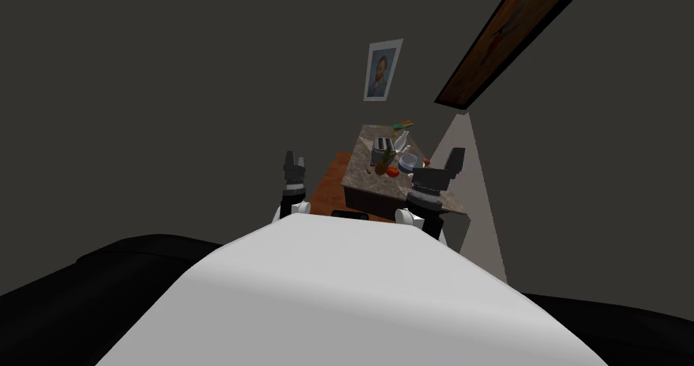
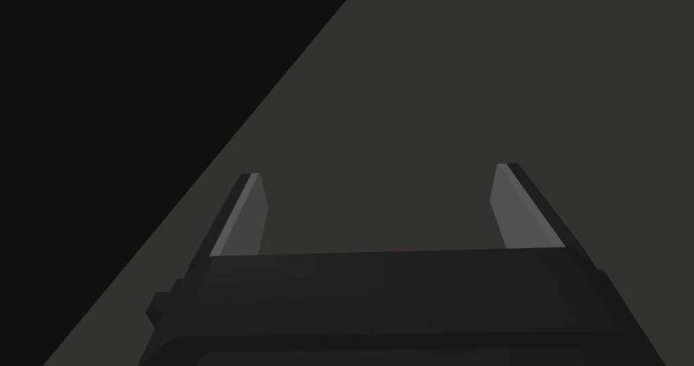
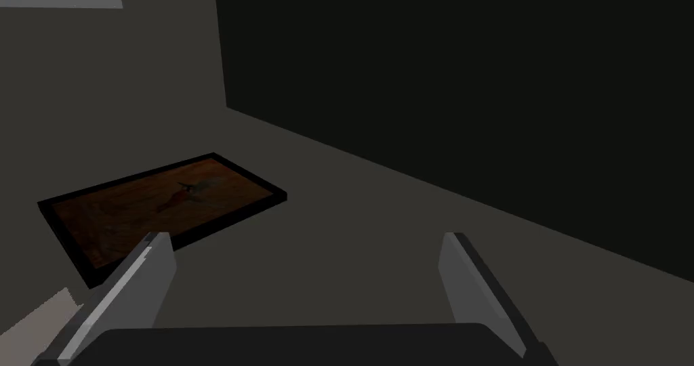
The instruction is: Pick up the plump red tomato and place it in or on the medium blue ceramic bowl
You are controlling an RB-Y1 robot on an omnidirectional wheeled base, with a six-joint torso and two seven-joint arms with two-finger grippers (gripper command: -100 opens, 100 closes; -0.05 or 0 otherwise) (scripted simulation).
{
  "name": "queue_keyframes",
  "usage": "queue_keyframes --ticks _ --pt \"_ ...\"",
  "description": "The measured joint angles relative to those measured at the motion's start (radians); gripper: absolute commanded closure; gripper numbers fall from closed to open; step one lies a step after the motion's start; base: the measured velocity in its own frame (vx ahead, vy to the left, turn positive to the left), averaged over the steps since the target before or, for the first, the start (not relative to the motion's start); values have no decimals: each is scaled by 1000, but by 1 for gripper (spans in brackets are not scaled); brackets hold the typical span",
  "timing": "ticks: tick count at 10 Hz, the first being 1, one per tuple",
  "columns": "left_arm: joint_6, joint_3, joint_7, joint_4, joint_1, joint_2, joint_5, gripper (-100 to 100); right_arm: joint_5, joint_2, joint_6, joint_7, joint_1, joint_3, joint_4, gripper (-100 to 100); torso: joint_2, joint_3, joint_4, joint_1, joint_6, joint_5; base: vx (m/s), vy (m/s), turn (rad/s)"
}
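Note:
On the far marble-topped table [image 1: 379, 184] a red tomato [image 1: 392, 172] lies near the front edge. Just beyond it stands a pale blue bowl [image 1: 407, 163]. My left gripper [image 1: 295, 157] is raised to the left of the table, well short of both; its fingers stand open and empty [image 2: 377, 172]. My right gripper [image 1: 455, 153] is raised in front of the table's right side, short of the bowl, pointing up at the wall, also open with nothing between its fingers [image 3: 306, 236].
A toaster [image 1: 381, 145], a pineapple [image 1: 381, 168], a pale jug [image 1: 402, 140] and a small red-orange item [image 1: 426, 160] crowd the tabletop. A brown wooden surface [image 1: 328, 186] adjoins the table's left. Dark walls surround it, with a portrait [image 1: 381, 70] behind.

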Motion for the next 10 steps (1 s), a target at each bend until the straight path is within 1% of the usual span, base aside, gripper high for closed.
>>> queue_keyframes --ticks 3,5,7,10 --pt "0 0 0 0 0 0 0 0 27 -61 8 24 -12 -13 18 -100 4 2 1 -3 0 -1 -66 -41 30" --pt "0 0 0 0 0 0 0 0 54 -105 16 50 -24 -21 40 -100 5 3 1 -3 0 -1 -82 -40 45" --pt "0 0 0 0 0 0 0 0 85 -158 32 80 -39 -37 61 -100 6 4 1 -4 0 -1 -100 -54 48" --pt "0 0 0 0 0 0 0 0 146 -249 46 137 -63 -61 118 -100 6 3 1 -4 0 -1 -88 -40 67"
